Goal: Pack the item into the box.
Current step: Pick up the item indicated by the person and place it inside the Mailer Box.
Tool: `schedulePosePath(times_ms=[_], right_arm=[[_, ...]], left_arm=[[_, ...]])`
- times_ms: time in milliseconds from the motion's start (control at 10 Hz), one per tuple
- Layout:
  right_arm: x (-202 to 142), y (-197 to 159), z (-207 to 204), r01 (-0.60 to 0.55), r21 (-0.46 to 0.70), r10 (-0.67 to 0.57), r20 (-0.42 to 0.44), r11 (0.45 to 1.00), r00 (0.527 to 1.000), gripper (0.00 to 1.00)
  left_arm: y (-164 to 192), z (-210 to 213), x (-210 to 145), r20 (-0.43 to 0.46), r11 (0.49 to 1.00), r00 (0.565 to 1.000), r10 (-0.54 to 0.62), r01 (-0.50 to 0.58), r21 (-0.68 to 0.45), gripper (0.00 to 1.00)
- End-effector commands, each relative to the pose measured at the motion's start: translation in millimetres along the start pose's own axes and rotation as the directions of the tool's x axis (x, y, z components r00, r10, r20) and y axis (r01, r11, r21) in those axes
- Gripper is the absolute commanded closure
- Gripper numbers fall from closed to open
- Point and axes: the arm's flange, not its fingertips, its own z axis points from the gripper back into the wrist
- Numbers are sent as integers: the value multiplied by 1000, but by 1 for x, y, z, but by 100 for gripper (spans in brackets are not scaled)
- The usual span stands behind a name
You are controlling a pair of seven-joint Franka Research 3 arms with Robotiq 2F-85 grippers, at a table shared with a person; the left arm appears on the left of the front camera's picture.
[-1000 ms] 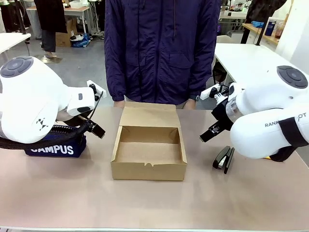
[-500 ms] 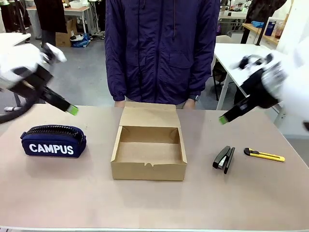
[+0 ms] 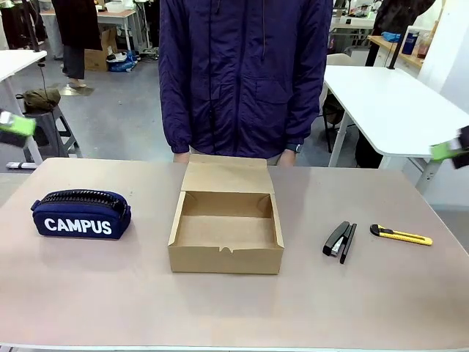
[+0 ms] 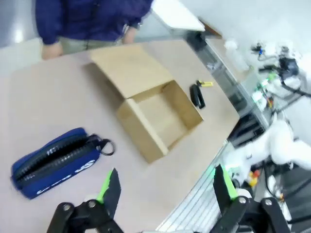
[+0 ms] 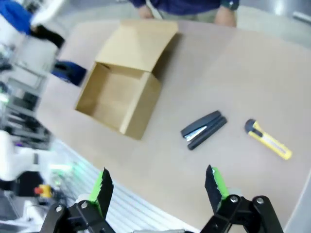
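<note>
While the utility knife (image 3: 401, 235) lies on the table (image 3: 220, 312) near the stapler (image 3: 339, 240), outside the open box (image 3: 226, 261), the left end effector (image 4: 164, 182) and the right end effector (image 5: 158, 180) are wide open, empty.

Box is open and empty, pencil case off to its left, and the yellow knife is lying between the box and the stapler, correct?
Not quite. The box is open and empty and the pencil case sits to its left, but it is the stapler that lies between the box and the yellow knife; the knife is farther right, past the stapler. The front view shows it.
</note>
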Motion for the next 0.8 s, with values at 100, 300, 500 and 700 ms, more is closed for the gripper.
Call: schedulePosePath(times_ms=[100,300,500,700], right_arm=[[-54,-81,17,185,281,-224,113,942,968,0],[-66,-129,15,273,382,-337,108,883,935,0],[-74,-164,2,336,483,-423,82,809,902,0],[-75,-167,-2,298,522,-410,112,800,905,0]], left_arm=[[39,-8,-58,106,982,978,182,-176,-67,0],[50,-9,-66,223,950,930,291,-255,-178,0],[0,-25,-51,267,933,905,330,-269,-240,0],[3,-36,-49,239,928,906,349,-298,-224,0]])
